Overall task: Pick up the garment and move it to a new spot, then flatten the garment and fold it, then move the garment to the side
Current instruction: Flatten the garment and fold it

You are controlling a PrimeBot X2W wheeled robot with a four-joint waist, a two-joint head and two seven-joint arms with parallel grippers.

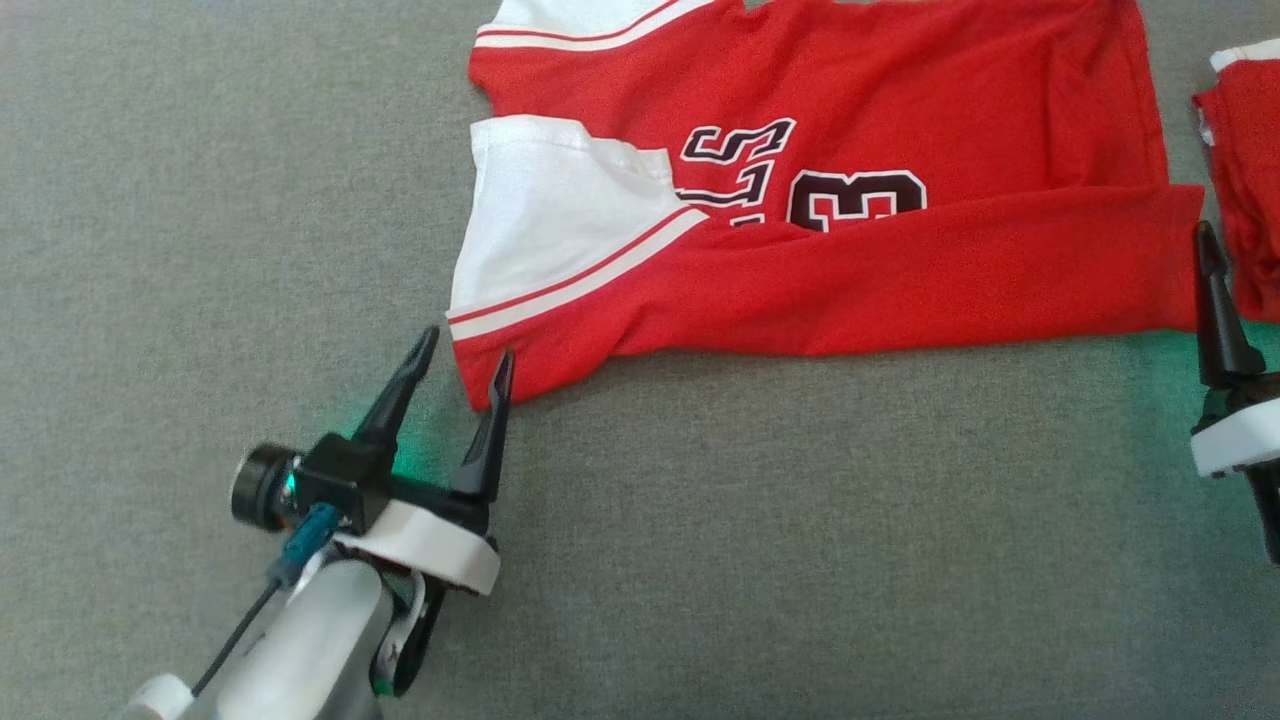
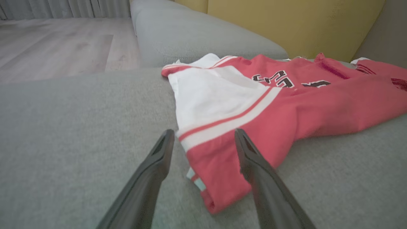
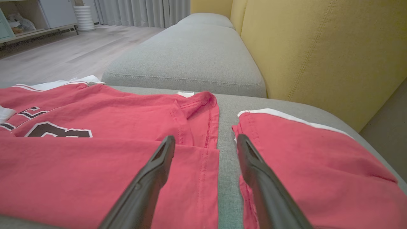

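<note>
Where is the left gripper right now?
In the head view's lower left, the left gripper is open at the near corner of the red jersey.

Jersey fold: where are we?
Done: the jersey lies spread on the grey cushion, its near long edge folded partly over the number. In hand: nothing; the left pincer and right pincer stand open at the fold's two ends. Left: probably further folds, then moving it aside.
</note>
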